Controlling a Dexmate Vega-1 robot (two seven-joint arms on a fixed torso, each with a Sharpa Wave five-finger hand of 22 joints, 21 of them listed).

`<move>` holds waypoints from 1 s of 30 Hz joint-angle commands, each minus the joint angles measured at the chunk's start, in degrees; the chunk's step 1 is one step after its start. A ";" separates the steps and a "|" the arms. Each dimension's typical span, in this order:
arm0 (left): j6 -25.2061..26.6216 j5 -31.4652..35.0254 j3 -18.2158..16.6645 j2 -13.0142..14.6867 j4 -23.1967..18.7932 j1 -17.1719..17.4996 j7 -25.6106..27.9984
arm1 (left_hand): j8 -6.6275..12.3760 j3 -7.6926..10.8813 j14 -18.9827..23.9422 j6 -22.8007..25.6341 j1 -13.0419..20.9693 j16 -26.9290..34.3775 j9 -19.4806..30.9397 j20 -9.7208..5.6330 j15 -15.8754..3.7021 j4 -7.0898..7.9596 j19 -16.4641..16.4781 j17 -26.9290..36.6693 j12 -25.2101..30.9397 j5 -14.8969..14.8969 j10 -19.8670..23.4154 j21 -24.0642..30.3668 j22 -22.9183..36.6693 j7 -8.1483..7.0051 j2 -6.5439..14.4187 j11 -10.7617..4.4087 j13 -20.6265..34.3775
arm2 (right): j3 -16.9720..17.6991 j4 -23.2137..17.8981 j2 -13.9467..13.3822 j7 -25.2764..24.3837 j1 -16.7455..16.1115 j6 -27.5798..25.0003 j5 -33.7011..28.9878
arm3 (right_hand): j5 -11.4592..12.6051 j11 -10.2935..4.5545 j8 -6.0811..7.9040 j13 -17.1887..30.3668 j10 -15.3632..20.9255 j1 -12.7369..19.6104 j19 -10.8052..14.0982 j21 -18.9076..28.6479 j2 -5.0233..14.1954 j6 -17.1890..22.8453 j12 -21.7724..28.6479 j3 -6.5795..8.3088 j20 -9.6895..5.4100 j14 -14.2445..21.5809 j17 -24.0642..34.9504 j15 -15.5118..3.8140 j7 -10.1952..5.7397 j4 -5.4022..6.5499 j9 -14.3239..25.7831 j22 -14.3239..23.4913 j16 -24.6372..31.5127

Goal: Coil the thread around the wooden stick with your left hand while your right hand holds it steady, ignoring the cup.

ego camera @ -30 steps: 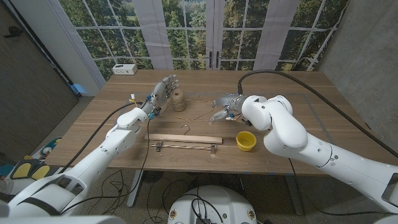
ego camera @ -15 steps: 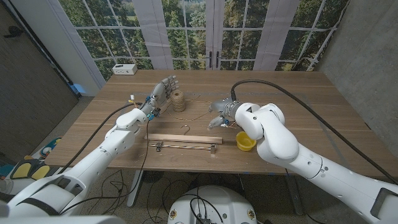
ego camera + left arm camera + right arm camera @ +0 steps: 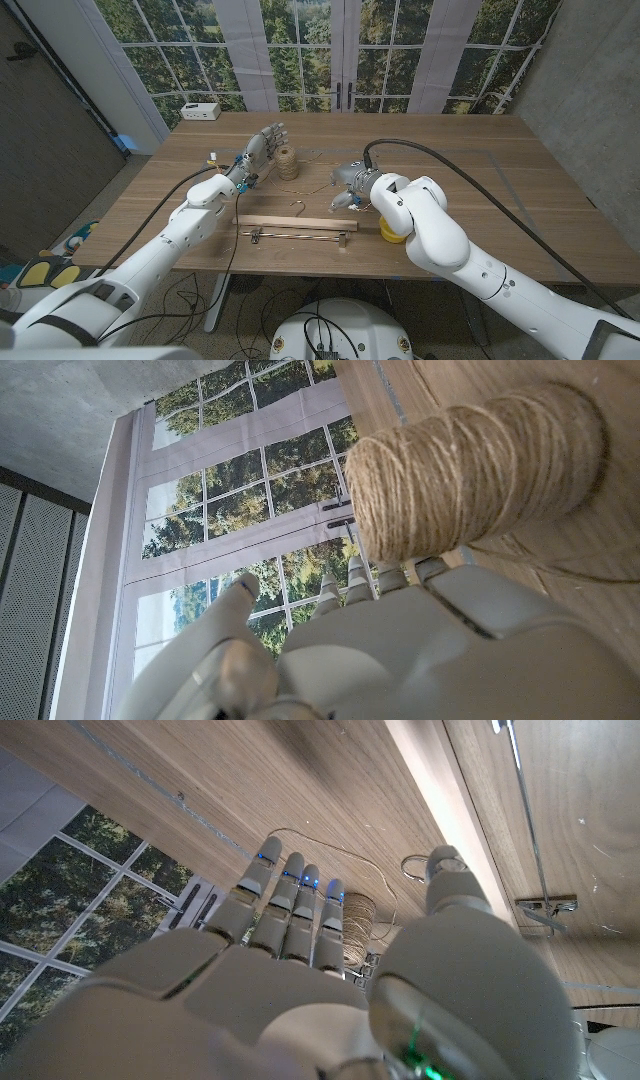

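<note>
A spool of brown thread (image 3: 288,162) stands upright at the table's far left-middle, and it is large in the left wrist view (image 3: 470,465). My left hand (image 3: 262,145) stands just left of the spool, fingers apart and holding nothing (image 3: 400,650). A loose strand of thread (image 3: 320,186) trails from the spool toward my right hand (image 3: 348,180), which hovers with straight fingers and nothing in it (image 3: 300,970). The wooden stick (image 3: 296,223) is a flat hanger bar with a wire hook (image 3: 298,206). It lies near the front edge, in front of both hands (image 3: 450,800).
A metal rod with clips (image 3: 300,236) lies just in front of the wooden stick. The yellow cup (image 3: 394,230) sits to the stick's right, partly covered by my right forearm. A white box (image 3: 201,111) stands at the far left corner.
My right arm has swung left, bringing the hand closer to the hook and the forearm over part of the yellow cup. The left hand and spool have not moved.
</note>
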 commanded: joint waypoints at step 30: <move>-0.15 -0.16 0.34 -0.61 1.97 -1.03 -1.93 | -0.10 -0.40 0.02 0.19 -0.89 -0.39 0.25 0.45 0.29 -0.01 0.36 0.27 -0.24 0.26 0.34 -0.32 0.33 -0.06 0.26 0.31 0.19 | -0.77 6.25 5.70 -6.55 -6.29 3.21 -7.99 | 1.49 -1.78 1.02 1.24 2.67 5.19 0.33 0.36 -0.06 3.47 2.14 -2.77 -1.05 2.96 3.41 -4.84 -2.42 -0.38 0.34 0.50 2.43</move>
